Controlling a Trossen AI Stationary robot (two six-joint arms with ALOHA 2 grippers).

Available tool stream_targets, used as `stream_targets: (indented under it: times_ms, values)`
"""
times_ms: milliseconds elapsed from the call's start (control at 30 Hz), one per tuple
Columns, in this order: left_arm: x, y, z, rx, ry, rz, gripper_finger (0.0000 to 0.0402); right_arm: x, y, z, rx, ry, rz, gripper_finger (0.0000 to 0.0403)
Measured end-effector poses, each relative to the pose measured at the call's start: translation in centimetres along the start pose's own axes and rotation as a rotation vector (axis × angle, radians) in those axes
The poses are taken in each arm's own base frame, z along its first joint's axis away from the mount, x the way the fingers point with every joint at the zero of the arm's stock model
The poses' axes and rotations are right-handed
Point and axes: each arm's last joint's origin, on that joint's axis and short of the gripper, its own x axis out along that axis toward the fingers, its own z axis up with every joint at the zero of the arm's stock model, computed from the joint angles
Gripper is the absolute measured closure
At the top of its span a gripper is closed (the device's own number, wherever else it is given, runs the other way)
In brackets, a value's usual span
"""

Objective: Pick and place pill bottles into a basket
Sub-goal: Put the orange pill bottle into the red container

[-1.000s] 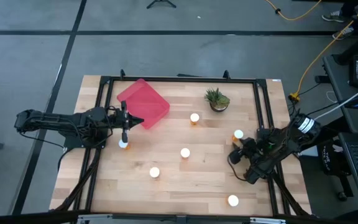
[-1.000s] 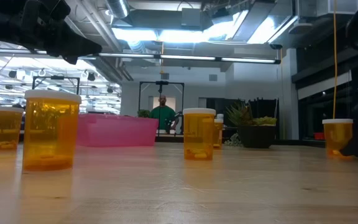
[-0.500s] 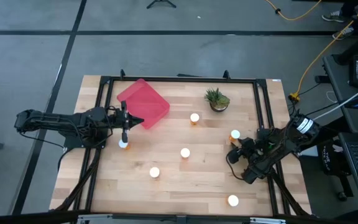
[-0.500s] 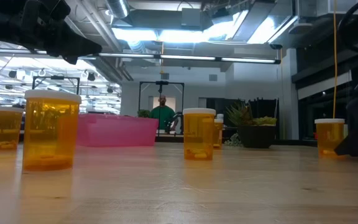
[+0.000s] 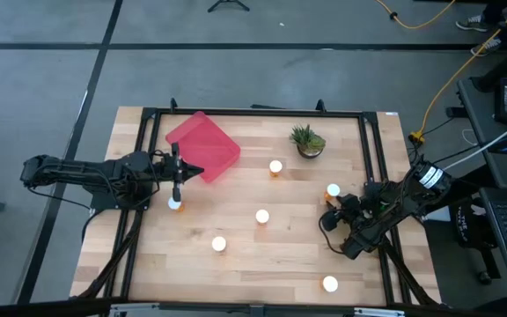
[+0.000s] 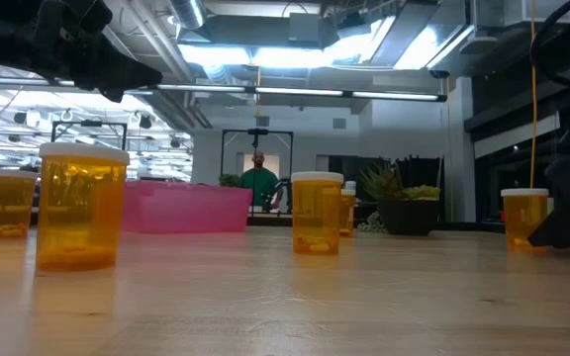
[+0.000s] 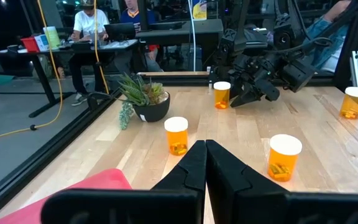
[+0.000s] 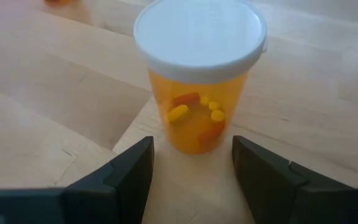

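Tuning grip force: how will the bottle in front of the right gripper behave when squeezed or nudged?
The pill bottle holds only a few pills, so it is probably light and may slide or tip. Its smooth round wall looks rigid but perhaps slippery. The right gripper is open, its fingers not yet touching.

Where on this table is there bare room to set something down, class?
Bare wood: the near left corner, below the bottle by the left gripper, and the strip between basket and plant. Crowded: mid-table bottles and around the right gripper, its jaws open at one bottle.
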Motion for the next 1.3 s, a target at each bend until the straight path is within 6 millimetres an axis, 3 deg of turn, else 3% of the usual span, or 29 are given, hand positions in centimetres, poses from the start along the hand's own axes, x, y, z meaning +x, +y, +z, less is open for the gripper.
stream_targets:
  times_ms: [500,900,1067,1300]
  values:
    - [0.00,0.00,0.00,0.000,0.000,0.000,0.0400,0.00,-0.06,0.03,-0.008,0.001,-0.005,0.0183]
    - [0.00,0.00,0.00,0.000,0.000,0.000,0.0400,0.02,-0.15,0.06,-0.013,0.002,-0.013,0.0222]
    - [0.00,-0.01,0.00,0.000,0.000,0.000,0.0400,0.02,-0.09,0.04,-0.009,0.000,-0.007,0.0196]
    - [0.00,0.00,0.00,0.000,0.000,0.000,0.0400,-0.01,0.02,0.03,-0.016,-0.004,0.004,0.0119]
